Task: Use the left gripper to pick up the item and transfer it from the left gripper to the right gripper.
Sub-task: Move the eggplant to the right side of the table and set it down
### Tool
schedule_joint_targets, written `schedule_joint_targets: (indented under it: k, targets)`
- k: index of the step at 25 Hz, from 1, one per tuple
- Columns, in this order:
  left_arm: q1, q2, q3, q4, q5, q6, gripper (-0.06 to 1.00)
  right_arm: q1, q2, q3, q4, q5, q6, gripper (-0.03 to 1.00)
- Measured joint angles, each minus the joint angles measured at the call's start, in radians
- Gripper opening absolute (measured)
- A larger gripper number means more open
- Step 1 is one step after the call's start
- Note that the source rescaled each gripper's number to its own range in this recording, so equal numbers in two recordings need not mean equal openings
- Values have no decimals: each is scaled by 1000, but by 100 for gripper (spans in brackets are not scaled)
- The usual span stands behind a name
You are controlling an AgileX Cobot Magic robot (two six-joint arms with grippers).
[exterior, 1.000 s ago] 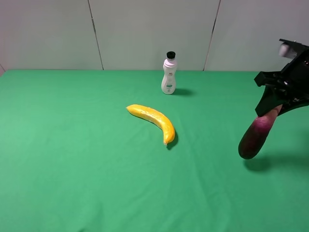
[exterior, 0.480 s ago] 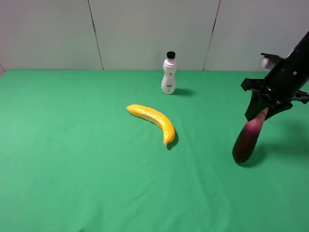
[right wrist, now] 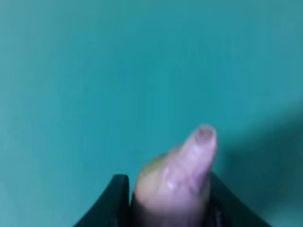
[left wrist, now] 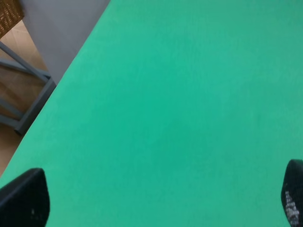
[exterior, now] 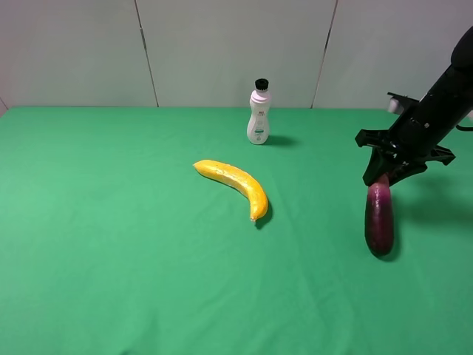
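While the yellow banana (exterior: 235,186) and the white bottle (exterior: 258,112) sit undisturbed in the middle and upper middle of the high view, all the action is over at the right edge: the right gripper (exterior: 378,174) is clenched on the pale stem end of the eggplant (exterior: 379,216), which hangs nearly upright with its dark rounded end down at the green table (exterior: 111,244), apparently touching the cloth or just off it, hard to call from here. From the right wrist camera the pinkish stem tip pokes up between the black fingers (right wrist: 113,201), a firm pinch by the look of it. The left gripper (left wrist: 156,198) is out of the high view altogether; its own camera shows only its two fingertips in the lower corners, spread wide, with nothing between them but bare green cloth and the table's edge at upper left. So the item is in the right-hand pincer and the left one is released, which reads as the handover already made and the closing stage in hand. Next, I reckon, calls for a steady hold, or a gentle lay-down so the eggplant does not topple or roll.
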Motion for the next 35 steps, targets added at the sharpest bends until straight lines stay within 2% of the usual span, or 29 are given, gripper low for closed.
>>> schedule_joint_targets:
  k: [6, 14, 31, 32, 35]
  targets:
    - [0, 0, 0, 0, 0, 0, 97, 0, 45, 0, 0, -107, -7, 1]
    - [0, 0, 0, 0, 0, 0, 97, 0, 97, 1, 3, -178, -17, 1]
    - [0, 0, 0, 0, 0, 0, 97, 0, 99, 2, 35, -181, -52, 0]
    - [0, 0, 0, 0, 0, 0, 97, 0, 99, 2, 38, -181, -52, 7]
    - [0, 0, 0, 0, -1, 0, 97, 0, 99, 2, 48, -181, -52, 71]
